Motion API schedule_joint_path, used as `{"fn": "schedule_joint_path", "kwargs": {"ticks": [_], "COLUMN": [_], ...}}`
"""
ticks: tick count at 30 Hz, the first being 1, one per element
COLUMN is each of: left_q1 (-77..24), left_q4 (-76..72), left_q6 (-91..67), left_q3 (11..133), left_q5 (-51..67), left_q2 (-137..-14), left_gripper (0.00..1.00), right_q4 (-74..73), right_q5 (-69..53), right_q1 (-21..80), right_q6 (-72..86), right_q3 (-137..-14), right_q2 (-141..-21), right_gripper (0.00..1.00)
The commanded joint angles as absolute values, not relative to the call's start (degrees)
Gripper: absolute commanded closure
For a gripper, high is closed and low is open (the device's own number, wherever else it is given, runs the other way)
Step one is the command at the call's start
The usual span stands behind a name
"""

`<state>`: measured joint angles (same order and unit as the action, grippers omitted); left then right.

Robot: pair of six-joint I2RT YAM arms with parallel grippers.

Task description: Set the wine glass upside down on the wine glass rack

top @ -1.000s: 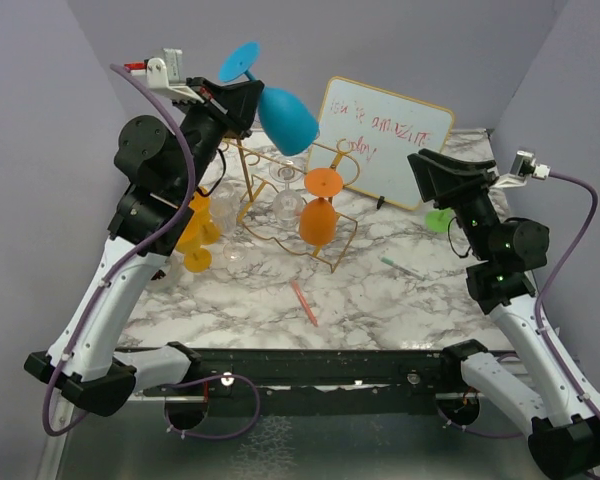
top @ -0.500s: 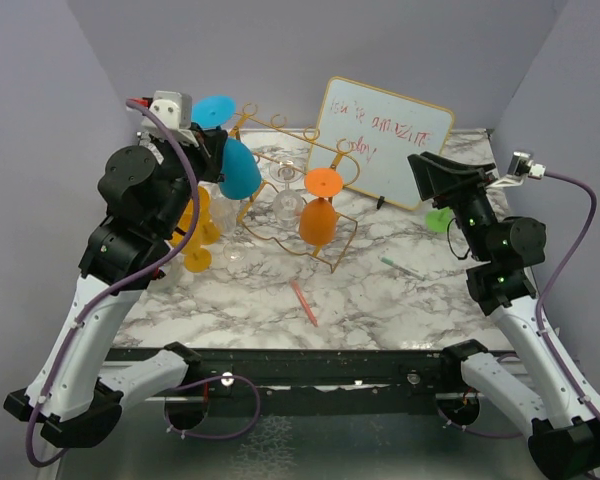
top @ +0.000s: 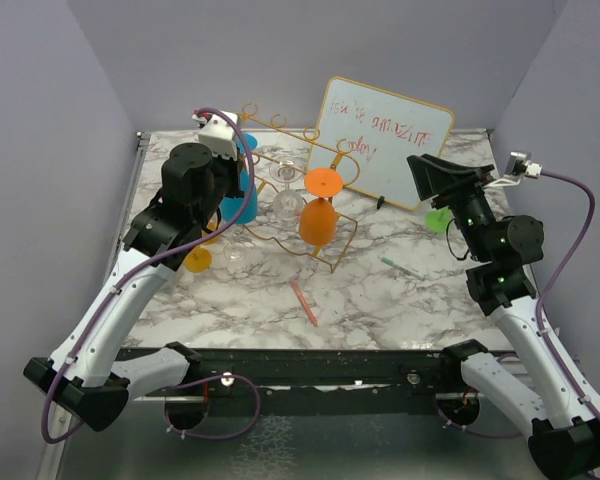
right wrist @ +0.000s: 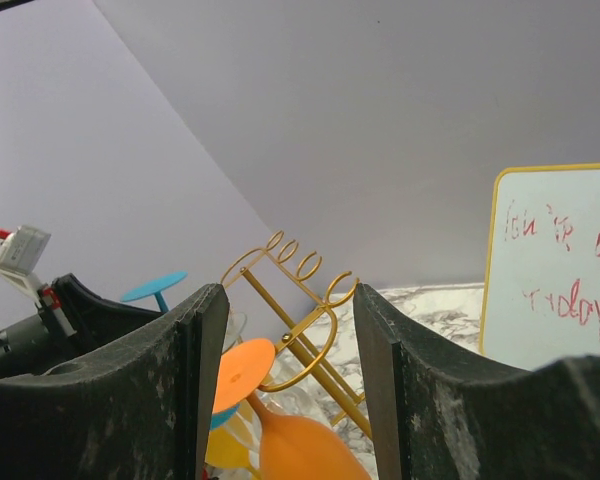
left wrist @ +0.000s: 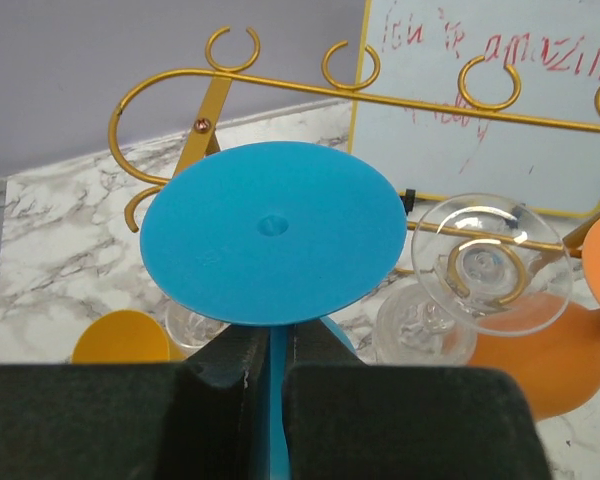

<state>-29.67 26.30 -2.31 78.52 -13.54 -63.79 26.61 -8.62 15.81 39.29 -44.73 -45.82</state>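
Your left arm (top: 130,290) has come down from the upper left of the frame and reached fwd toward centre-left, elbow no longer raised. 1 s ago the blue wine glass (top: 236,208) in the left gripper (left wrist: 270,352) was tilted, high above the wine glass rack (left wrist: 410,99). Now it's foot-up, bowl-down at the rack's left end. The arm hides part of the bowl in top view, so it's possibly touching the rack, can't confirm.

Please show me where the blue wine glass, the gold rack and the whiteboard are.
blue wine glass (left wrist: 270,230), left wrist view, middle of its round base.
gold wire rack (left wrist: 410,98), left wrist view, top rail.
whiteboard (top: 390,140), top external view, white writing surface.
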Motion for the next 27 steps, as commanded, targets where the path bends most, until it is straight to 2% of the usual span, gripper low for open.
{"fn": "schedule_joint_path", "kwargs": {"ticks": [1, 15, 27], "left_q1": [-29.15, -27.44, -26.46], "left_q4": [25.66, 24.18, 24.17], "left_q6": [-0.41, -0.55, -2.05], "left_q3": [76.61, 72.82, 71.44], "left_q5": [-13.41, -6.25, -6.21], "left_q2": [-63.69, -64.64, -66.53], "left_gripper": [1.00, 1.00, 1.00], "right_q4": [24.90, 23.84, 23.30], "right_q5": [-6.61, -5.82, -5.47], "right_q1": [16.17, 16.08, 16.13], "right_q6": [37.98, 37.57, 37.27], "right_q3": [-45.70, -45.70, -45.95], "right_q2": [-44.83, -44.32, -44.16], "right_gripper": [0.42, 0.42, 0.42]}}
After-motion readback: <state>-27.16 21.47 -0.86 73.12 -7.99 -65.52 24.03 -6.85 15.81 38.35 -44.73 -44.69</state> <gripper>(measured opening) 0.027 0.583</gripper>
